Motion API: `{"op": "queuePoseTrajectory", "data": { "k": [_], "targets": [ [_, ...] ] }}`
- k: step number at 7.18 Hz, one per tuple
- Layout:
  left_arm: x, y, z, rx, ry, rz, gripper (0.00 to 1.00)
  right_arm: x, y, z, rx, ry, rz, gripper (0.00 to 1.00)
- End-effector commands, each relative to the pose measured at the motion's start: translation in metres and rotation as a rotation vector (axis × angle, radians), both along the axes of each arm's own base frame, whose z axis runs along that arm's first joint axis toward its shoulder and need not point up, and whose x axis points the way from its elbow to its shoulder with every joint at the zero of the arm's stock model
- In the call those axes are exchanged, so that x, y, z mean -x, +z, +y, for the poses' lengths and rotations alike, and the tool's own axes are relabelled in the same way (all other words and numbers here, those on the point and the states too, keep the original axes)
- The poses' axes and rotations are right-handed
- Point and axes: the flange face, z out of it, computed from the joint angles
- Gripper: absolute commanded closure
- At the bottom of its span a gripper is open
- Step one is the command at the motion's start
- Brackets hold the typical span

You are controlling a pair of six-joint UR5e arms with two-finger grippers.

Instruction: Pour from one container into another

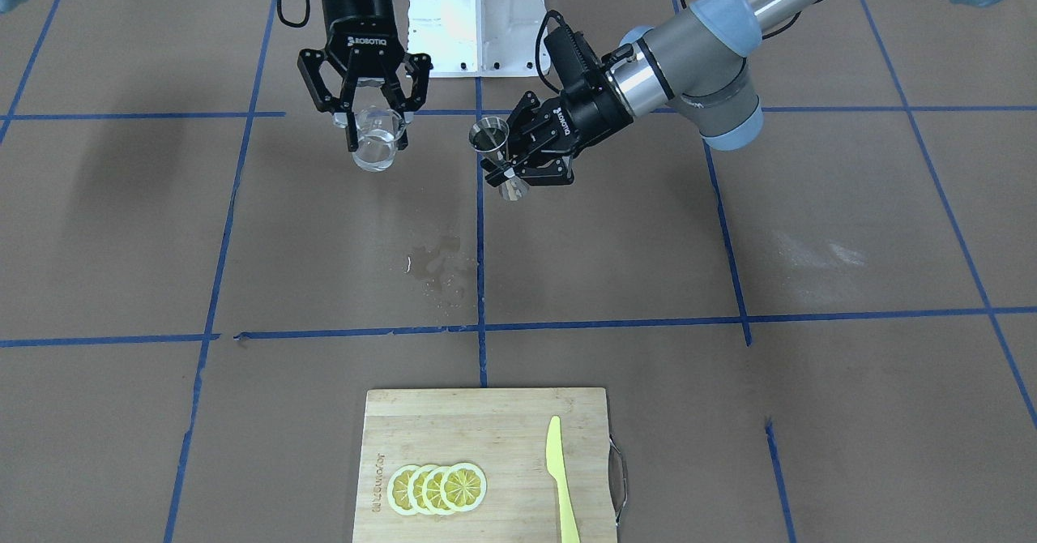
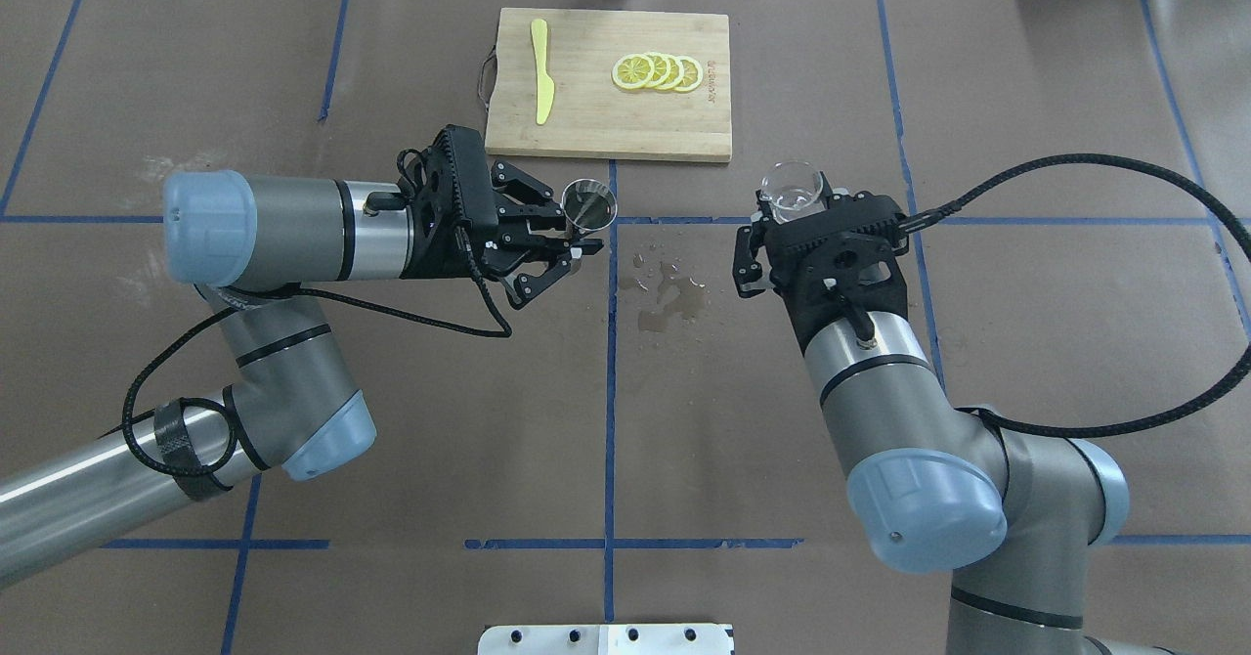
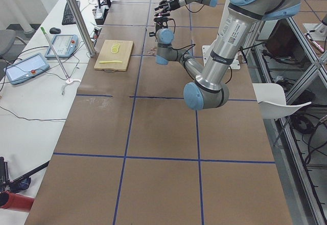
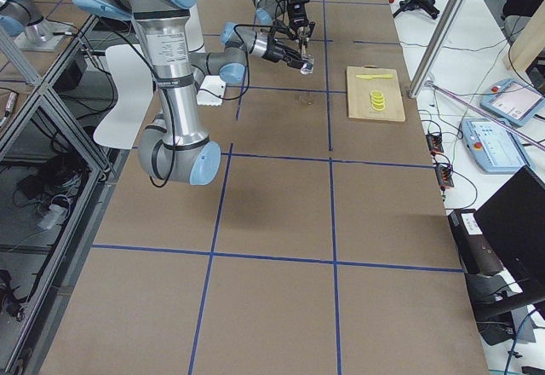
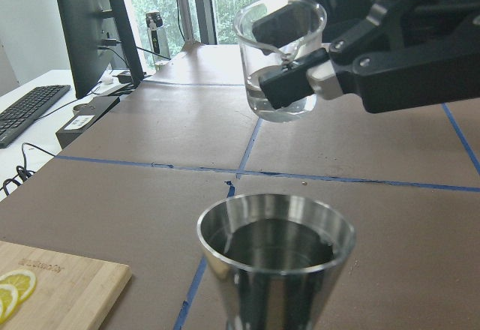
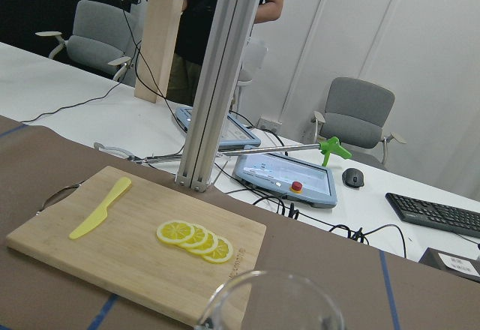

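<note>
So, the R gripper [image 1: 374, 124] is clamped round the cup [image 1: 377, 147] & holds it up off the table [image 1: 851, 227], w/ a little water at the bottom. The L gripper [image 1: 509, 172] is pinched on the jigger [image 1: 491, 136] at its thin middle, mouth up, also in the air. The two are near but not touching. There's a gap betw. them, & under that gap there's a wet patch [image 1: 437, 266] on the table. What can go wrong? The jigger's mouth is small, so if the cup tips before its lip is over that mouth, the water falls down & adds to the wet patch. If the cup tips too fast, the water can jump past the far side. The glass is smooth, so it may slip or turn in the fingers when it leans. The jigger is held only at the waist, so a bump from the cup can knock it crooked & dump what's inside; can't tell if it has water in it. The board [image 1: 486, 421] w/ lemon slices [image 1: 437, 488] & knife [image 1: 561, 478] is well apart, so prob. safe.
</note>
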Motion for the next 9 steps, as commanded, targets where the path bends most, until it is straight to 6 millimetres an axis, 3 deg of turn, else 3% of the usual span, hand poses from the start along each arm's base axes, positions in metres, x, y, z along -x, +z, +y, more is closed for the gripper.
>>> {"op": "queuePoseTrajectory", "data": {
  "k": [1, 2, 3, 4, 6, 8, 9],
  "targets": [
    [0.000, 0.000, 0.000, 0.000, -0.002, 0.001, 1.00, -0.028, 0.088, 0.009, 0.029, 0.014, -0.062, 1.00],
    [0.000, -0.001, 0.000, 0.000, -0.002, 0.001, 1.00, -0.034, 0.142, 0.010, 0.016, 0.014, -0.108, 1.00],
    [0.000, -0.001, 0.000, 0.000, -0.002, 0.001, 1.00, -0.026, 0.190, 0.008, 0.005, 0.020, -0.142, 1.00],
    [0.001, -0.001, -0.001, 0.000, -0.005, 0.001, 1.00, -0.019, 0.232, 0.006, 0.003, 0.026, -0.144, 1.00],
    [0.001, 0.000, -0.001, 0.001, -0.005, 0.000, 1.00, -0.032, 0.311, 0.007, -0.012, 0.062, -0.154, 1.00],
    [0.001, 0.002, -0.001, 0.003, -0.006, -0.003, 1.00, -0.033, 0.317, 0.010, -0.018, 0.074, -0.145, 1.00],
    [0.001, 0.002, -0.001, 0.004, -0.006, -0.004, 1.00, -0.033, 0.320, 0.011, -0.018, 0.074, -0.136, 0.95]
  ]
}}
